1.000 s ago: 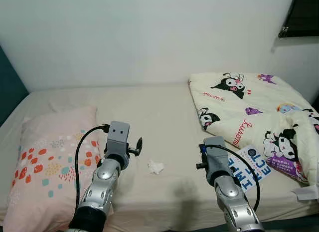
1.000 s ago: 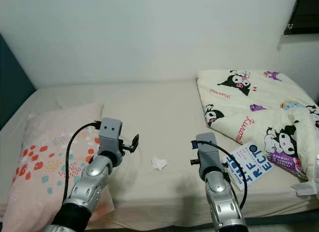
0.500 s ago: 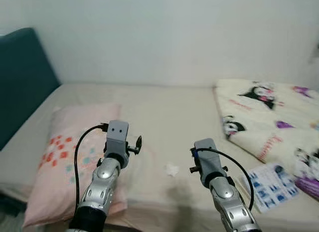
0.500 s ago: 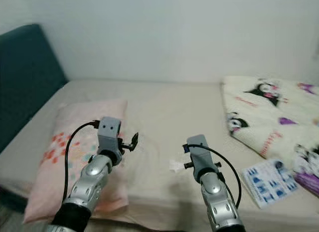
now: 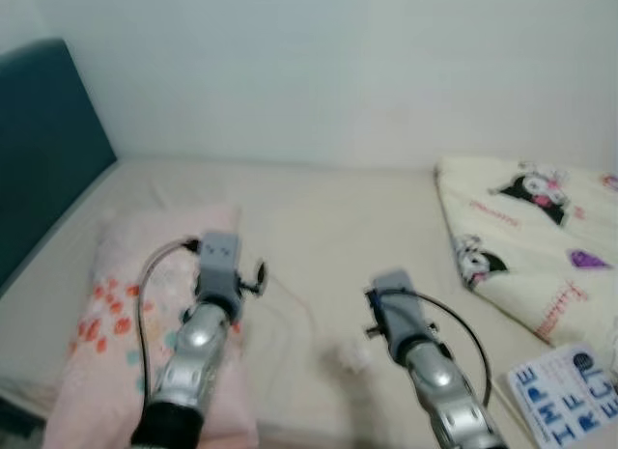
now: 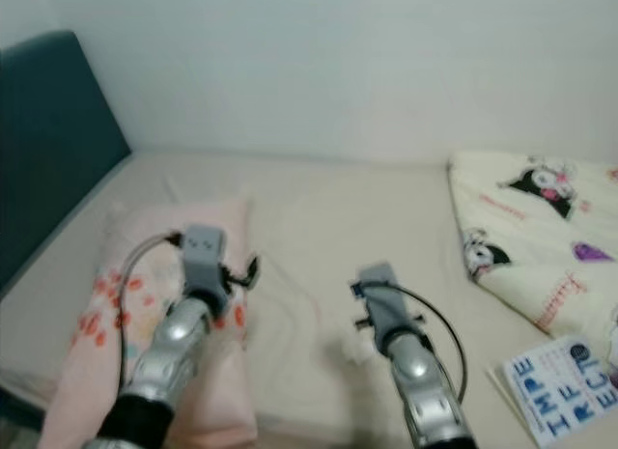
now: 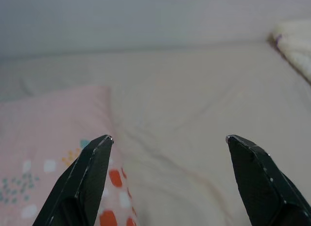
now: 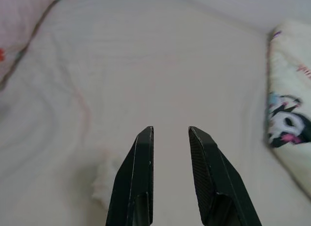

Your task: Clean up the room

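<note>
Crumpled white tissue (image 5: 353, 354) is lying on the beige bed sheet (image 5: 328, 227), between the two raised arms and just beside the right arm's wrist; in the right wrist view it (image 8: 103, 180) is seen close to the fingers, off to one side of them and not between them; the right gripper (image 8: 170, 133) is being held above the sheet with its two black fingers (image 8: 141, 177) nearly parallel and only a narrow gap between them, nothing being gripped; the left gripper (image 7: 168, 138) is being held with its fingers (image 7: 87, 180) spread wide apart and empty, over the edge of a pink pillow (image 5: 130, 275) printed with red and teal spots; the pillow is lying at the robot's left, near a dark teal headboard (image 5: 43, 150); a cream blanket (image 5: 526, 237) with cartoon prints is lying folded at the robot's right, well apart from the tissue; a white booklet (image 5: 570, 391) with blue lettering is lying on the sheet near the blanket's front edge; the head views are being blurred slightly.
</note>
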### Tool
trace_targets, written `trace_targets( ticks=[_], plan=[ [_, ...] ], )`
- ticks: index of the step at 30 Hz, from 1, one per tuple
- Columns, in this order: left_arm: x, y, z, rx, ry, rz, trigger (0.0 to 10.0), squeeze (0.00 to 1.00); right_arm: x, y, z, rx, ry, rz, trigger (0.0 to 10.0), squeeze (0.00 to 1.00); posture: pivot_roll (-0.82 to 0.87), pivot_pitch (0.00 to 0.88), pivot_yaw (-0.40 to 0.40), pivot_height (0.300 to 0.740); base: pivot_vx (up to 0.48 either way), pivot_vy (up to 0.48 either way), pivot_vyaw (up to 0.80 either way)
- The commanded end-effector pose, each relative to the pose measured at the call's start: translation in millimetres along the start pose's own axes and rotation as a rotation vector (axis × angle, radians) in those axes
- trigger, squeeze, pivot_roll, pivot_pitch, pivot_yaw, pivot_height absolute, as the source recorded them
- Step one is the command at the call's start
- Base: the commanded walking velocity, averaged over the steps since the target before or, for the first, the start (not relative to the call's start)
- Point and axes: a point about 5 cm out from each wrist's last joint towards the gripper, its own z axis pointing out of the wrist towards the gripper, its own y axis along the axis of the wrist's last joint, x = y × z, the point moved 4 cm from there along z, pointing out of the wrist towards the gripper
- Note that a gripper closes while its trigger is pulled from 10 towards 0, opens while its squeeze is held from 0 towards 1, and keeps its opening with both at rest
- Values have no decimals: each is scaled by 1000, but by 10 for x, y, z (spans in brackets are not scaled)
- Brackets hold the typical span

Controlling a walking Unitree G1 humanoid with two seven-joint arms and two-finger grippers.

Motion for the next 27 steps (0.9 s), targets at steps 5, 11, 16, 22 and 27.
trace_targets(
  ticks=[5,11,16,22,27],
  plan=[
    [109,-112,-53,34,32,-1,10000,0,79,-3,-6,0,27,7,10000,0,-40,0,9,732,0,0,0],
    [100,-122,-70,33,18,-4,10000,0,83,-26,-22,9,13,42,10000,0,-39,0,10,732,0,0,0],
    [82,-134,-79,38,-3,0,10000,0,-2,-53,-26,23,-49,130,10000,0,-40,0,14,732,0,0,0],
    [47,-177,-94,57,-35,-2,10000,0,-65,-77,-51,31,-90,189,10000,0,-44,0,18,732,0,0,0],
    [30,-184,-100,60,-38,0,10000,0,-110,-108,-71,39,-121,226,10000,0,-43,0,20,732,0,0,0]
  ],
)
